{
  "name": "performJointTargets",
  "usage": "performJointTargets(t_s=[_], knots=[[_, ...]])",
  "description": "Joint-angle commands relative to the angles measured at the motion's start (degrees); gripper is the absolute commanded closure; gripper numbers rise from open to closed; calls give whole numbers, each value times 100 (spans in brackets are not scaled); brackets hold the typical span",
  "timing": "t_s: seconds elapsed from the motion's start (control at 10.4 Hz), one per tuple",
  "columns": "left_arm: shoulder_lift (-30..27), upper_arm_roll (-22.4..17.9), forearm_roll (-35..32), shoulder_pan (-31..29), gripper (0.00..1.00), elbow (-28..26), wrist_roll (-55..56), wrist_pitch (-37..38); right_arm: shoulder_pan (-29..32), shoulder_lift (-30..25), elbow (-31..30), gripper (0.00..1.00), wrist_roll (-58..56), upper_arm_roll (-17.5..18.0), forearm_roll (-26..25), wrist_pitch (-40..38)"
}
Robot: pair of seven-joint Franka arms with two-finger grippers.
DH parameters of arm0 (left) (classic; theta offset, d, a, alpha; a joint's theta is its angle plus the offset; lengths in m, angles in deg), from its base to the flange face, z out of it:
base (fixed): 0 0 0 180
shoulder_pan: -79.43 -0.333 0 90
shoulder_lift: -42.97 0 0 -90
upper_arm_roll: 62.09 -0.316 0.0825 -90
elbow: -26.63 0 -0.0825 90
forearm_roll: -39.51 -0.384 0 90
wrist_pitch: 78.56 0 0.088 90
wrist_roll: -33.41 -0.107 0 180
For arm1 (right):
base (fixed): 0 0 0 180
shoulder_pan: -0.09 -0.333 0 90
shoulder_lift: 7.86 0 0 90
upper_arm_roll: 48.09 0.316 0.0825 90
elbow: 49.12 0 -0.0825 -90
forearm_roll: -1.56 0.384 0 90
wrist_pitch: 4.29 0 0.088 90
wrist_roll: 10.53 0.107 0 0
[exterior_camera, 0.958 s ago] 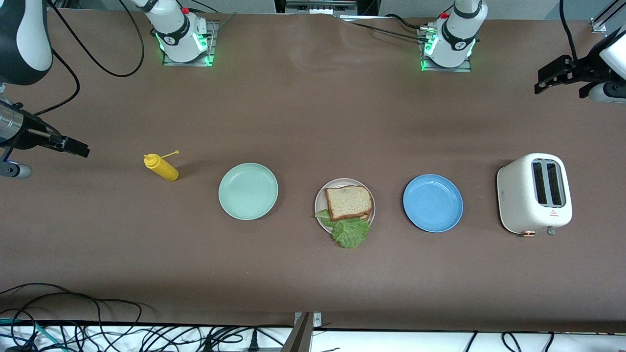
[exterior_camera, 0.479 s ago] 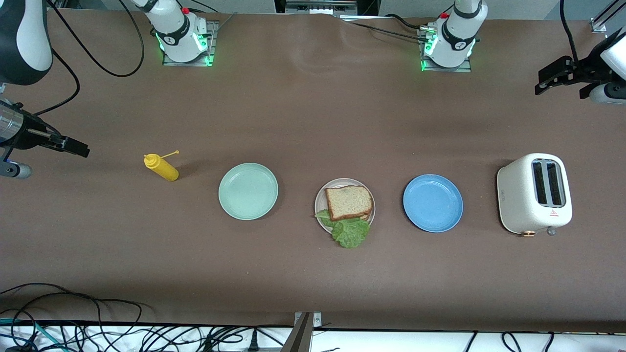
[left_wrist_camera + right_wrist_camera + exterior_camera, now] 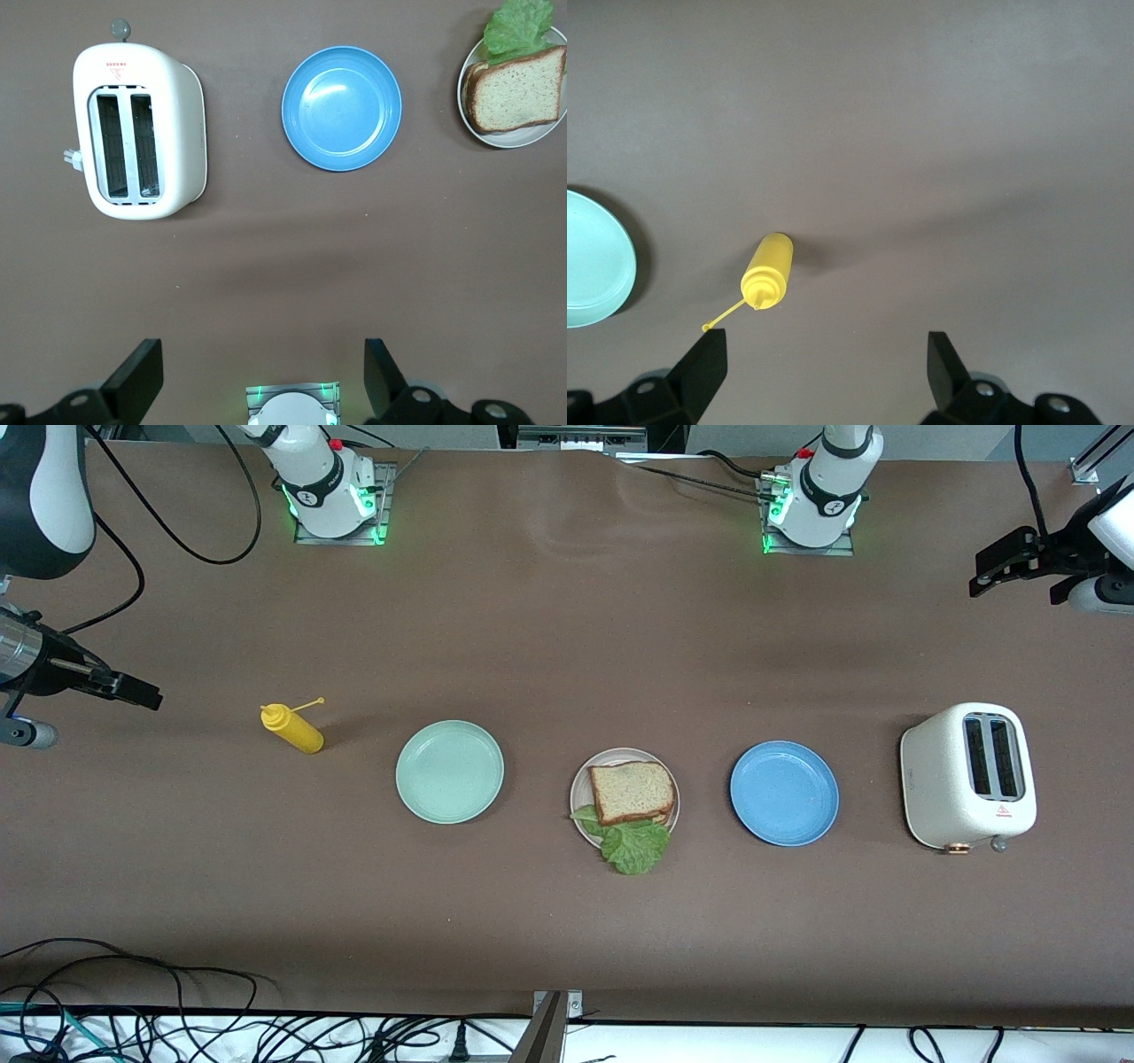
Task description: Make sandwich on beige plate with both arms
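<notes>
The sandwich of brown toast slices with frilly green lettuce lay assembled on the round beige plate, between the mint green plate and blue plate. Task judged essentially done. Left gripper and right gripper waited wide open, empty, raised at their table ends.

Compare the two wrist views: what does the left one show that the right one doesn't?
Left wrist view only: the toaster, the blue plate, and the sandwich with lettuce on the beige plate, cut off at the frame edge; the left gripper hangs open, holding nothing.

Right wrist view only: the yellow bottle standing upright, part of the mint plate, and the open, empty right gripper.

Both share: only the brown table.
</notes>
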Motion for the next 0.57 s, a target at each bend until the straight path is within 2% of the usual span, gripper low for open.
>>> performJointTargets(t_s=[0.0, 0.48], knots=[[99, 47, -190, -38, 0, 209, -8, 120, 35, -74, -5, 0, -28, 33, -95, -89], [99, 38, -190, -73, 0, 209, -8, 120, 35, -74, -5, 0, -28, 24, -95, -89]])
